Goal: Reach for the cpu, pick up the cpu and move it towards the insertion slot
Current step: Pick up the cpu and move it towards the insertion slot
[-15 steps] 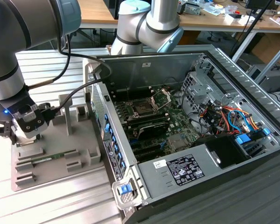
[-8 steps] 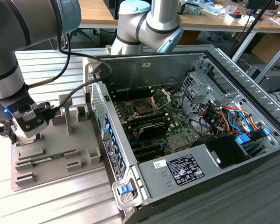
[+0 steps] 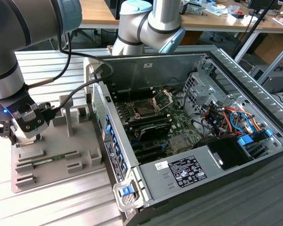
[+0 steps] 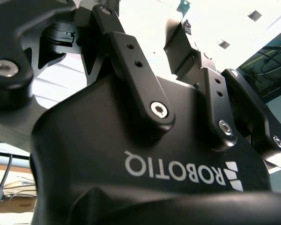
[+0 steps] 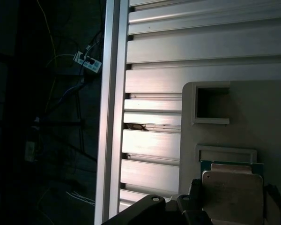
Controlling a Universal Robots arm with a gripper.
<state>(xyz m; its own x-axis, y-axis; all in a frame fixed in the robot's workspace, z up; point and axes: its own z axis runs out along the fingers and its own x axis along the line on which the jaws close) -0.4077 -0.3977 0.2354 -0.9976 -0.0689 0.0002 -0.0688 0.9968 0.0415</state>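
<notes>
In the first wrist view the cpu point(image 5: 232, 194) shows a pale metal face with a thin teal rim and is held above the grey fixture tray point(image 5: 267, 117). My gripper point(image 5: 233, 206) straddles it, with a dark finger point(image 5: 195, 190) pressed against one edge and the other finger at the opposite edge. In the exterior view the gripper point(image 3: 10, 134) hangs low over the tray's point(image 3: 85, 141) corner at the exterior view's left. The insertion slot point(image 3: 144, 109) is far off in the open computer case, its silver bracket point(image 3: 163, 96) swung up. The second wrist view looks along the gripper point(image 4: 173, 47) body.
A green memory stick point(image 3: 49, 160) lies in the tray. Grey posts point(image 3: 66, 113) rise from the tray near the arm. The computer case wall point(image 3: 111, 141) stands between the tray and the motherboard. Cables point(image 3: 226, 115) and a drive cage crowd the case's right side. The ribbed aluminium table edge point(image 5: 113, 117) runs beside the tray.
</notes>
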